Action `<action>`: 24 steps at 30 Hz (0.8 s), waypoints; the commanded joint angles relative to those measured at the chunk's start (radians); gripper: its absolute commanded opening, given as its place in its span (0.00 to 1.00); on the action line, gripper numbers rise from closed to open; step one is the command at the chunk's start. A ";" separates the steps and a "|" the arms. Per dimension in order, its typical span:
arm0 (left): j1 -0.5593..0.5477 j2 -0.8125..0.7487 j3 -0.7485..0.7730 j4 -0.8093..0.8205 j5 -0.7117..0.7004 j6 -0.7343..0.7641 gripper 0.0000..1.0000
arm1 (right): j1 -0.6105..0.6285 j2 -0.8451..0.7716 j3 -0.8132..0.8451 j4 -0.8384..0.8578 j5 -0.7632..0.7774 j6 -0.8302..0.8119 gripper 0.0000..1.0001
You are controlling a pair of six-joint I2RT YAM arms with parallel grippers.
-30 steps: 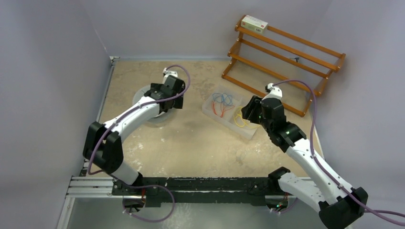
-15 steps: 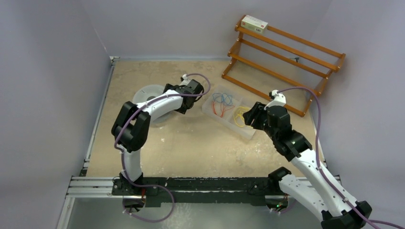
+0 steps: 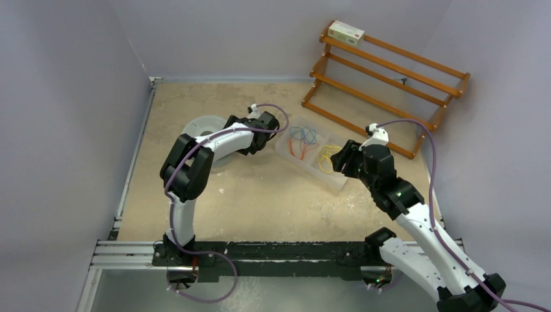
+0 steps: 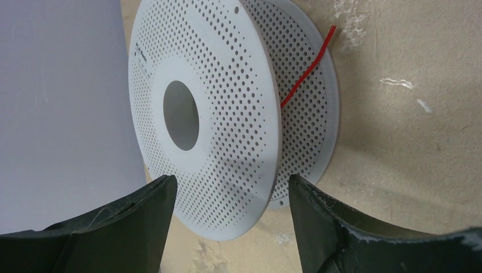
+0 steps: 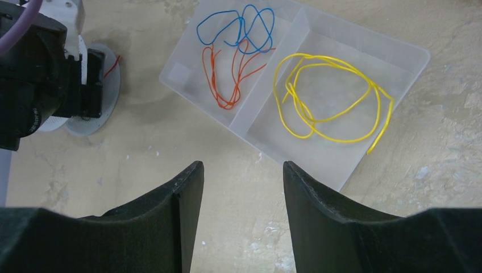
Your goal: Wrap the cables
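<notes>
The yellow cable (image 5: 293, 91) lies in loose loops in the right compartment of a clear tray (image 5: 409, 57), and shows in the top view too (image 3: 325, 158). My right gripper (image 5: 241, 168) hangs open over bare table just in front of the tray, holding nothing. A white perforated spool (image 4: 227, 114) lies flat on the table to the left (image 3: 198, 130), with a red wire (image 4: 304, 74) sticking out between its flanges. My left gripper (image 4: 230, 179) is open at the spool's side, one finger on each side of the upper flange's rim, with gaps showing.
Red wire (image 5: 227, 79) and blue wire (image 5: 239, 23) fill the tray's left compartment. A wooden rack (image 3: 390, 71) with a small box (image 3: 345, 32) on top stands at the back right. Grey walls close in the left and back sides.
The left arm has folded and swung its wrist from over the spool to the spool's right side, and its jaws have narrowed. The right gripper shifted slightly toward the front.
</notes>
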 commanded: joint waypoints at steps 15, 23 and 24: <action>0.016 0.030 -0.010 0.050 -0.072 0.038 0.37 | -0.002 -0.029 0.006 0.011 0.012 -0.003 0.56; 0.016 -0.014 -0.003 0.035 -0.063 0.037 0.14 | -0.002 -0.029 0.005 0.011 0.019 -0.003 0.56; 0.015 -0.021 -0.001 0.030 -0.060 0.035 0.12 | -0.002 -0.029 0.005 0.011 0.019 -0.003 0.56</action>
